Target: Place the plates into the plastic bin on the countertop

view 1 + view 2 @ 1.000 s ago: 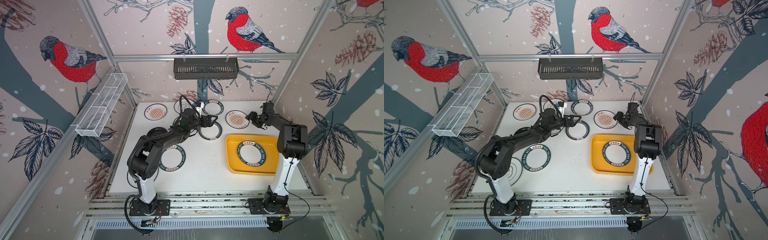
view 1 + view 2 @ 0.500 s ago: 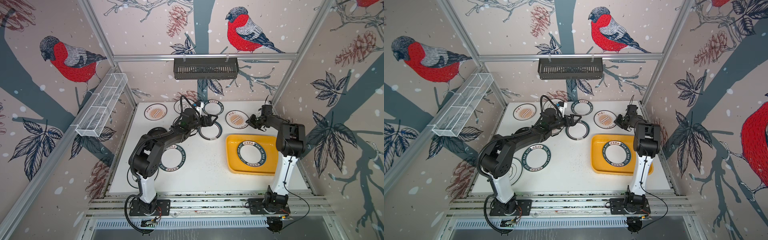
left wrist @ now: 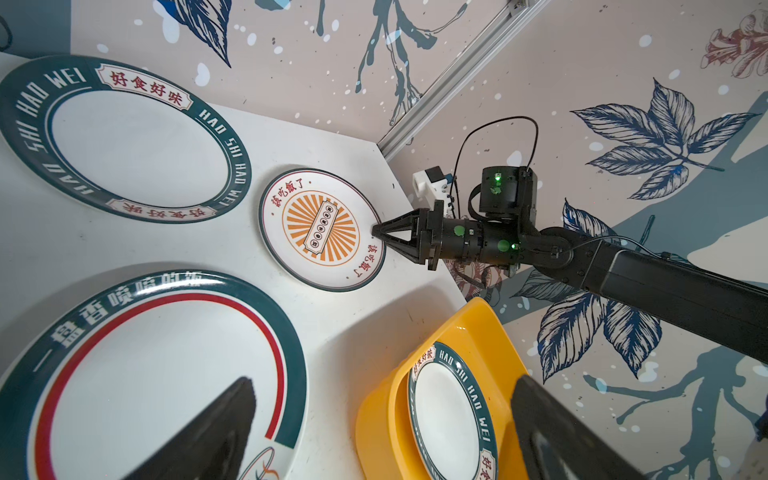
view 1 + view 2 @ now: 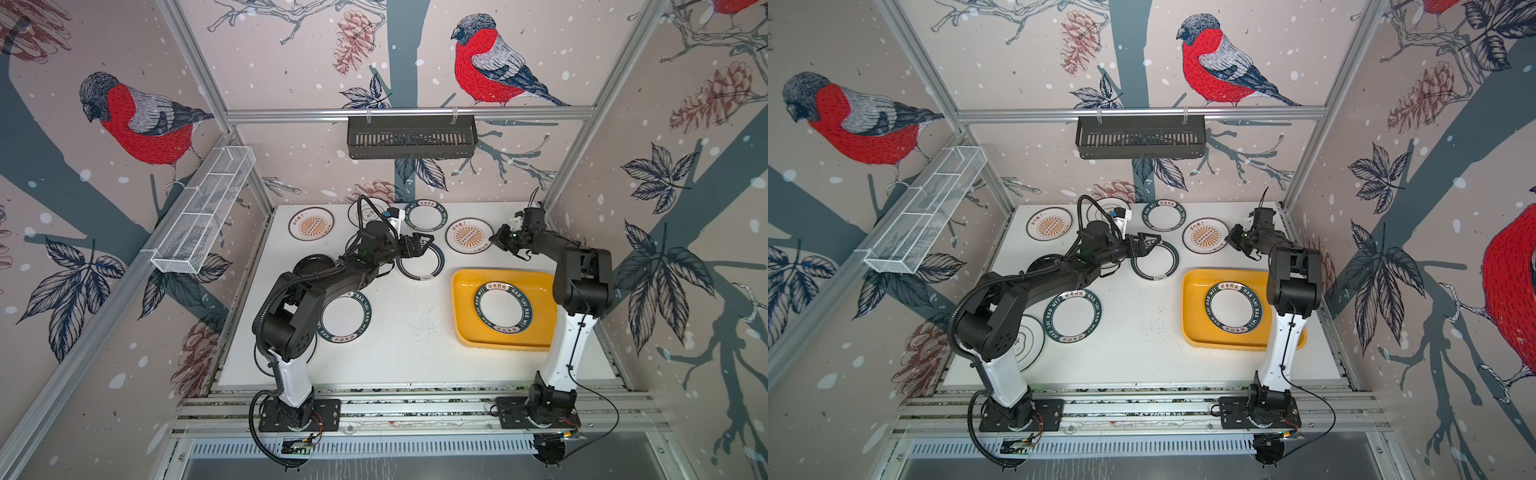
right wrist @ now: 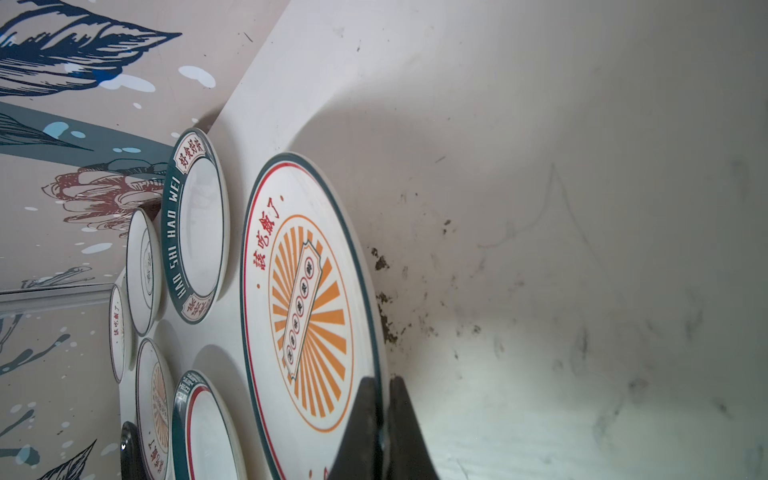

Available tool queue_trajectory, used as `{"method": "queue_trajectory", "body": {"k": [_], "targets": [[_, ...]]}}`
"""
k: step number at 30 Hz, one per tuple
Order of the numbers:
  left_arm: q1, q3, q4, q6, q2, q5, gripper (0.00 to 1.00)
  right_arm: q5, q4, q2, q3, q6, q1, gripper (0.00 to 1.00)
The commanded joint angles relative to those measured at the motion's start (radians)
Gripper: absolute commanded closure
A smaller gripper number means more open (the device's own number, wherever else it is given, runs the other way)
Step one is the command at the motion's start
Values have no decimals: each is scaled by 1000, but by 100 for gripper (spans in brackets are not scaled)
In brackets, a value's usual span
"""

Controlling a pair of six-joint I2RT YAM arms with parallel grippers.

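Right gripper (image 5: 382, 384) newly pinching sunburst plate (image 5: 307, 291) rim, top views unclear; left gripper (image 4: 426, 245) spread.

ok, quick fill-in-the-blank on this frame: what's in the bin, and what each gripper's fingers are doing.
1. Only ___ green-rimmed plate lies in the plastic bin.
2. The right gripper has its fingers shut on the rim of a sunburst plate whose rays are ___.
3. The left gripper, above a red-lined plate, has its fingers ___.

Missing words: one; orange; open.
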Motion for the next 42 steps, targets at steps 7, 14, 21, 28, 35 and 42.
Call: {"method": "queue_trajectory", "body": {"k": [7, 14, 21, 28, 35, 42], "targets": [[2, -54, 77, 1, -56, 41, 4, 75, -14, -84, -55, 23, 1, 97], [-1, -80, 83, 4, -71, 71, 4, 74, 8, -171, -107, 32, 1, 98], [1, -94, 88, 4, -82, 83, 4, 68, 12, -226, -139, 30, 1, 98], [-1, -82, 24, 52, -95, 77, 4, 70, 23, -268, -172, 41, 3, 98], [-1, -67, -16, 77, -104, 60, 4, 67, 24, -324, -203, 46, 4, 98], [-3, -41, -156, 156, -136, 71, 4, 67, 45, -371, -241, 56, 4, 98]]}}
